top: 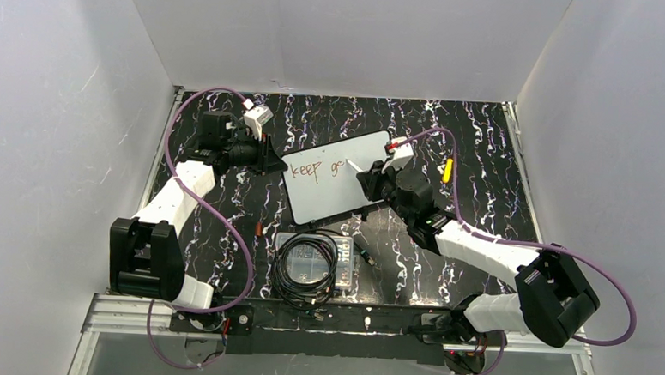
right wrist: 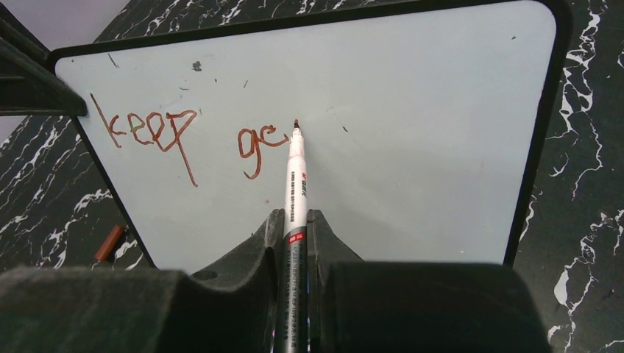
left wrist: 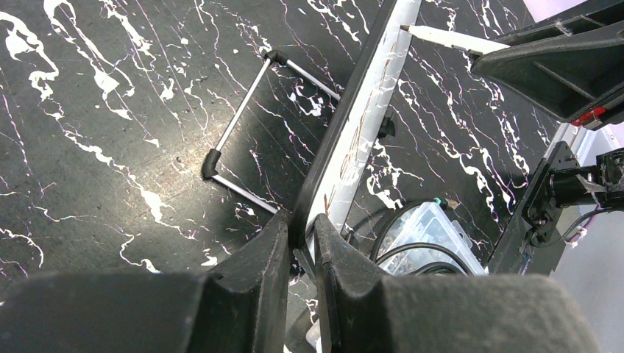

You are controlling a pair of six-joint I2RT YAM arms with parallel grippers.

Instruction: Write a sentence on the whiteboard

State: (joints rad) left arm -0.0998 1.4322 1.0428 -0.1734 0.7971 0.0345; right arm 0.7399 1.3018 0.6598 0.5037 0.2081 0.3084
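While our left tool (left wrist: 302, 234) pinches the whiteboard (top: 346, 192) by its left rim, the board leans tilted on the tabletop (top: 485, 161) between the arms. Our right tool (right wrist: 294, 224) clamps the marker (right wrist: 296, 176), its tip at the unfinished sentence (right wrist: 176, 136). We judge the board light, stiff and apt to slide, so it is best held at the rim.

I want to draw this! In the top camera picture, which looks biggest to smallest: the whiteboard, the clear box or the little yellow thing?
1. whiteboard, largest
2. clear box, somewhat smaller
3. yellow thing, by far the smallest
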